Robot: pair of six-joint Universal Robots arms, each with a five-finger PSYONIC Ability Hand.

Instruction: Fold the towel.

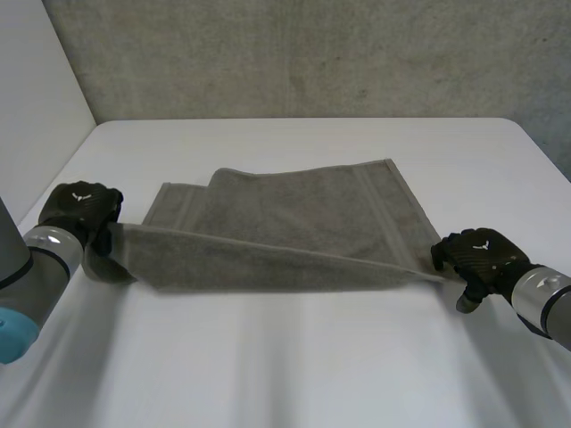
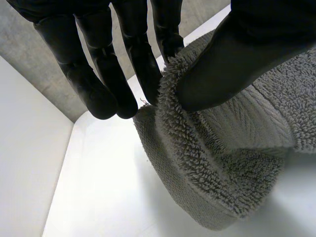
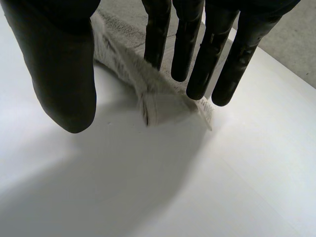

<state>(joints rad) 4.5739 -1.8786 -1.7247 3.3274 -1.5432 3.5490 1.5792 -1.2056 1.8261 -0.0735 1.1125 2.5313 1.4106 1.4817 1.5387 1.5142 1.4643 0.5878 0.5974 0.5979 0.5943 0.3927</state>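
A grey towel [image 1: 294, 214] lies across the white table [image 1: 294, 366], its near long edge lifted and drawn over toward the front. My left hand [image 1: 80, 207] holds the towel's left end off the table. In the left wrist view its thumb [image 2: 232, 59] pinches the looped edge of the towel [image 2: 222, 163] against its fingers [image 2: 143, 59]. My right hand [image 1: 482, 254] is at the towel's right front corner. In the right wrist view that corner [image 3: 168, 106] droops onto the table between straight fingers [image 3: 217, 59] and a thumb [image 3: 64, 74] held apart from it.
A grey wall [image 1: 312, 53] runs behind the table's far edge, and a white panel [image 1: 36, 98] stands at the far left. Bare table top stretches in front of the towel between my two arms.
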